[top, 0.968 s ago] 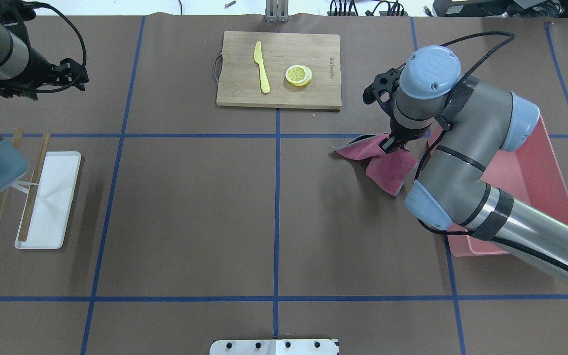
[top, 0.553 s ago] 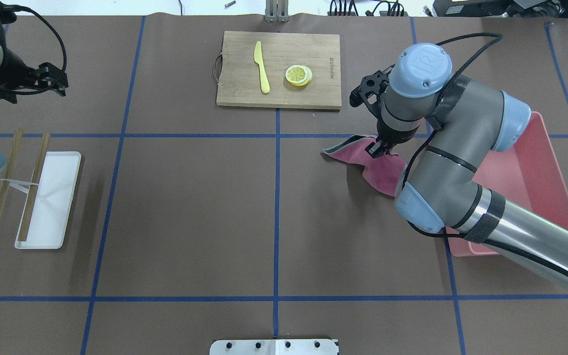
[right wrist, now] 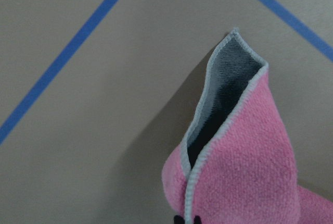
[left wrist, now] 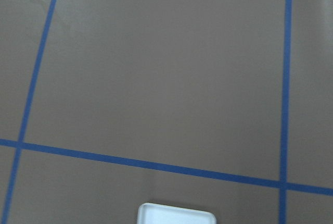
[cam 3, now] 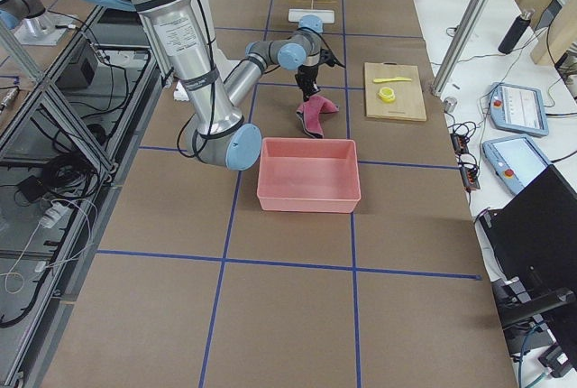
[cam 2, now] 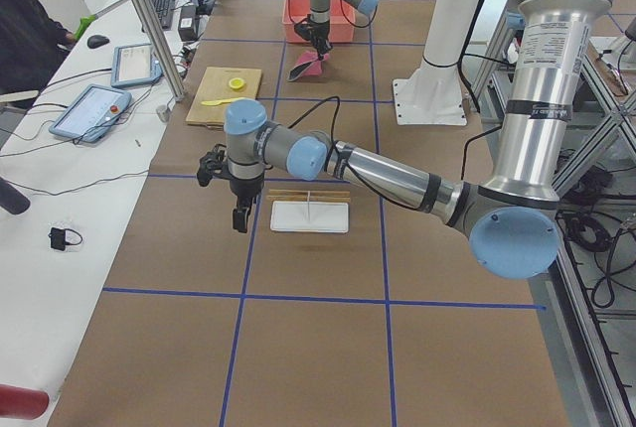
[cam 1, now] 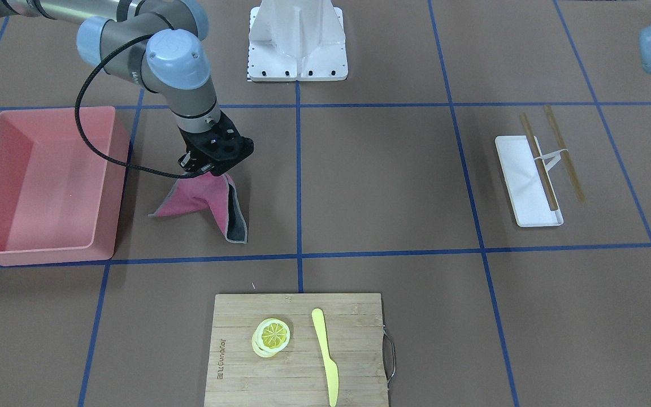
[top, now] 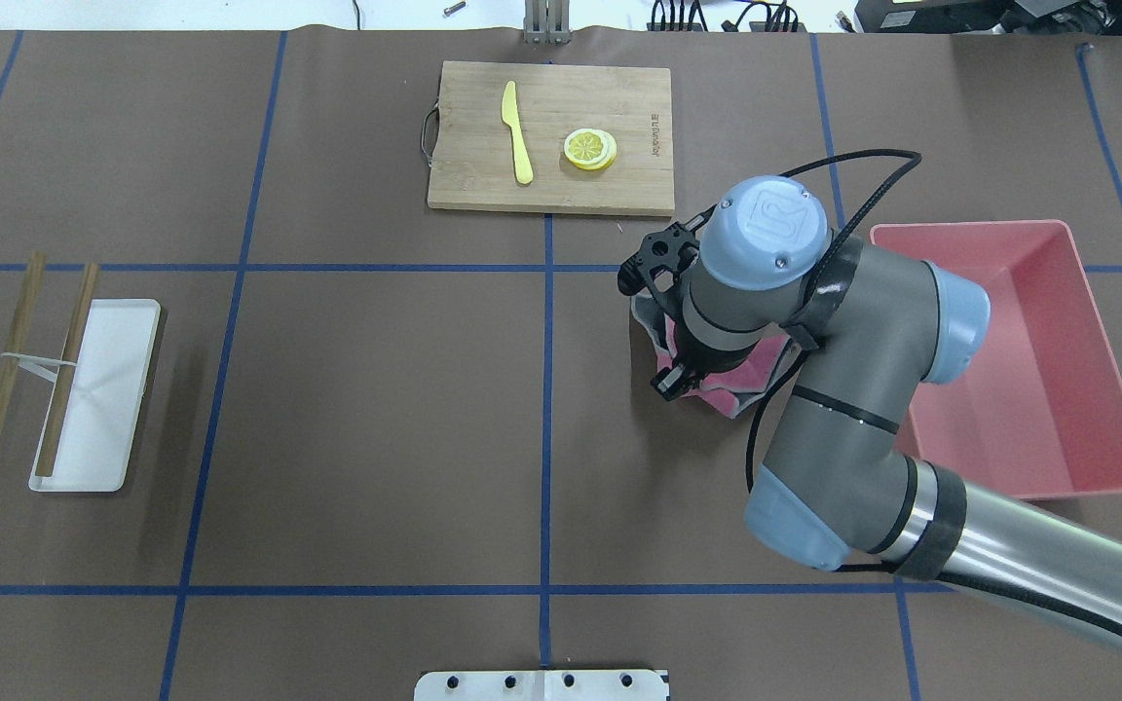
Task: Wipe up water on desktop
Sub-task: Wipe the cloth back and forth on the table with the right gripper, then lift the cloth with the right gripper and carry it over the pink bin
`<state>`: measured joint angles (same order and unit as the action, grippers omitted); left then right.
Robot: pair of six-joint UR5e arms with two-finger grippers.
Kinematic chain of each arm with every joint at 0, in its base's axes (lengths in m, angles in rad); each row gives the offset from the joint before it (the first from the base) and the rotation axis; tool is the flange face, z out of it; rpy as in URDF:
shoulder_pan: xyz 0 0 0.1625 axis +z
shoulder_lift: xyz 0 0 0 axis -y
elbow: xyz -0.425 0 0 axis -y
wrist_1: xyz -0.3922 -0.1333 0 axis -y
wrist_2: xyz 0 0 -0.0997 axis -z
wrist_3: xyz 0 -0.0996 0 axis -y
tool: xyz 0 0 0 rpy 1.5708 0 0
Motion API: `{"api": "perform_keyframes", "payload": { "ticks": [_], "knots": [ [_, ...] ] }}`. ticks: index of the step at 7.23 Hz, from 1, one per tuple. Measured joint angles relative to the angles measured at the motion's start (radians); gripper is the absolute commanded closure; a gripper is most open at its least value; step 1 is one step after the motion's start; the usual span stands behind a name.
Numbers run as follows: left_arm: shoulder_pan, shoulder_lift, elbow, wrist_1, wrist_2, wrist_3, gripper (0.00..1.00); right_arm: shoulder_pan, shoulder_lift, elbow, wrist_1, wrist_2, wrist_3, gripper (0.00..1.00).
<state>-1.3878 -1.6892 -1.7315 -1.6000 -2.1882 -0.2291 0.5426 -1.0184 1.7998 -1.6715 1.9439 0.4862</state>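
The desktop [top: 376,409] is the brown tabletop with blue tape lines; I see no water on it. My right gripper [top: 670,385] is shut on a pink cloth with a grey back [top: 738,391], right of the centre line. In the front-facing view the gripper [cam 1: 195,171] pinches the cloth's top, and the cloth [cam 1: 207,200] hangs in two flaps whose lower ends reach the desktop. The right wrist view shows the cloth [right wrist: 244,166] folded against the brown surface. My left gripper [cam 2: 238,218] hovers over the desktop's left end beside the white tray; I cannot tell if it is open or shut.
A pink bin [top: 1009,360] stands right of the cloth. A bamboo cutting board [top: 473,175] with a yellow knife [top: 518,131] and lemon slices [top: 590,148] lies at the far middle. A white tray [top: 93,389] with chopsticks [top: 64,370] lies at the left.
My right arm has drawn the cloth left and toward the robot's side, leaving more of the pink bin in view. My left arm has moved left out of the overhead view.
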Motion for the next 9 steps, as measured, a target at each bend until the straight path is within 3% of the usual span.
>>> {"api": "perform_keyframes", "payload": {
  "ticks": [3,5,9],
  "knots": [
    [-0.058,0.009,0.077,-0.012,-0.009,0.096,0.02,-0.165,-0.012,0.111,-0.007,-0.003,0.200,1.00],
    [-0.059,0.009,0.081,-0.014,-0.009,0.099,0.02,-0.205,-0.014,0.116,-0.007,-0.012,0.243,1.00],
    [-0.058,-0.006,0.081,-0.007,-0.010,0.096,0.01,0.020,-0.030,-0.056,-0.004,-0.013,0.081,1.00]
  ]
}}
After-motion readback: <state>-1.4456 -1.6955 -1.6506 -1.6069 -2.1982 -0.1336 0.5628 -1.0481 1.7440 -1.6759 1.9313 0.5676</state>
